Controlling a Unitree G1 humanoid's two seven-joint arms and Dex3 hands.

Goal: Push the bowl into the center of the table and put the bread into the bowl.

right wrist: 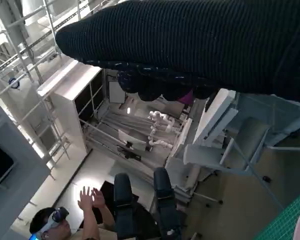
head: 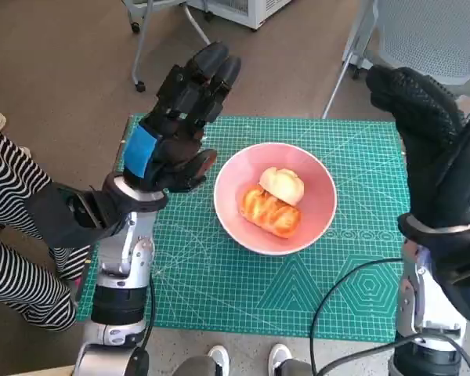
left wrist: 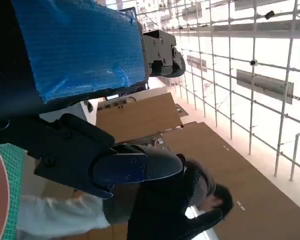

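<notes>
Although both hands are raised off the bench, the task looks essentially finished: the pink bowl point(head: 275, 199) sits near the middle of the green cutting mat point(head: 219, 290) that covers the bench, and the bread point(head: 271, 211) lies inside the bowl, a glazed golden roll with a paler round piece point(head: 282, 185) touching it on the far side. The left hand point(head: 178, 125), black with blue tape on its back, hovers just beside the bowl on the robot's left, fingers spread and pointing away, holding nothing. The right hand point(head: 423, 133), in its black knitted glove, is lifted well clear of the bowl on the robot's right; it also holds nothing, with its fingers loosely extended. Judging from this, nothing obvious is left to do except perhaps lowering the arms. Beyond the bowl, past the mat's far edge, stand chair legs on castors point(head: 140, 84) on the floor. Beside the left forearm is a person's striped trouser leg point(head: 16, 235), and a black cable point(head: 337, 294) curls over the mat's near corner.
</notes>
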